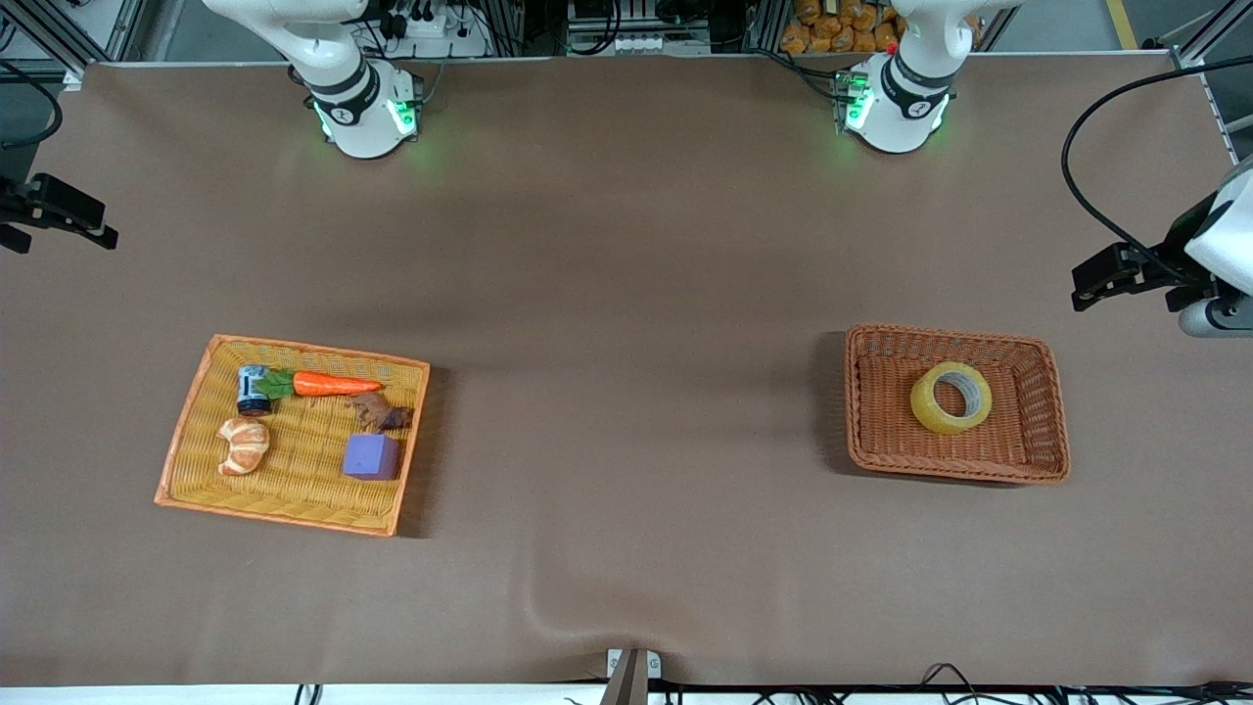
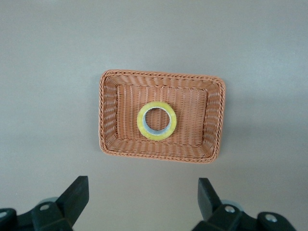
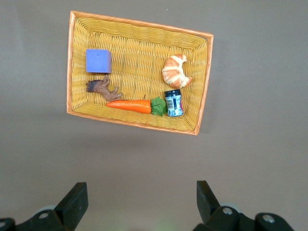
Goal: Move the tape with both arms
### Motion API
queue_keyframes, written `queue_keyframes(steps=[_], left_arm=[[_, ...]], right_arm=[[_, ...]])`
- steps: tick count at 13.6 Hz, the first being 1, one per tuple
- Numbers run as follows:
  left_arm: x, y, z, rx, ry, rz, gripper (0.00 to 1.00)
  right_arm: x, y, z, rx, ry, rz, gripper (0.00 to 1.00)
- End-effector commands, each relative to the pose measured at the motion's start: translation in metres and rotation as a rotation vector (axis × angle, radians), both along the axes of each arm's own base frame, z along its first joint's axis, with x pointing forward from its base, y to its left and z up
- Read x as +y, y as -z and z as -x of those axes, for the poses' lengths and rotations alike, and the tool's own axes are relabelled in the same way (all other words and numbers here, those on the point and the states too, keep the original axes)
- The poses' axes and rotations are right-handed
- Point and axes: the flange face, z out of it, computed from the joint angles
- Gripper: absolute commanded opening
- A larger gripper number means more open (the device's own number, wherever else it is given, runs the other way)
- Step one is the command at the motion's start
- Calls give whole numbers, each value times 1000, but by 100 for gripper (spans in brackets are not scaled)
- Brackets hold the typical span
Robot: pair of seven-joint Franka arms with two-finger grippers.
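The yellow tape roll (image 1: pixel 926 399) lies flat in a brown wicker basket (image 1: pixel 954 336) toward the left arm's end of the table. In the left wrist view the tape (image 2: pixel 143 123) sits in the middle of that basket (image 2: pixel 161 75). My left gripper (image 2: pixel 143 186) is open and empty, high over the table beside the basket; it shows at the edge of the front view (image 1: pixel 1089 284). My right gripper (image 3: pixel 142 190) is open and empty, high over the table beside the yellow basket (image 3: pixel 139 23), and also shows at the edge of the front view (image 1: pixel 93 230).
The yellow basket (image 1: pixel 284 520) toward the right arm's end holds a purple cube (image 1: pixel 371 456), a carrot (image 1: pixel 333 384), a croissant (image 1: pixel 243 446), a small can (image 1: pixel 254 390) and a brown figure (image 1: pixel 380 411). Brown cloth covers the table between the baskets.
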Motion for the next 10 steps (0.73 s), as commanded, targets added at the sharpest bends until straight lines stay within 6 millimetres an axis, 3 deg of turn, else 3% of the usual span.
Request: queue_keyframes(steps=[1, 10], left_arm=[[5, -8, 12, 10, 17, 1, 100], [-9, -17, 22, 26, -13, -1, 100]], right_arm=[[-1, -4, 0, -1, -8, 14, 100], [1, -6, -1, -9, -11, 10, 100]])
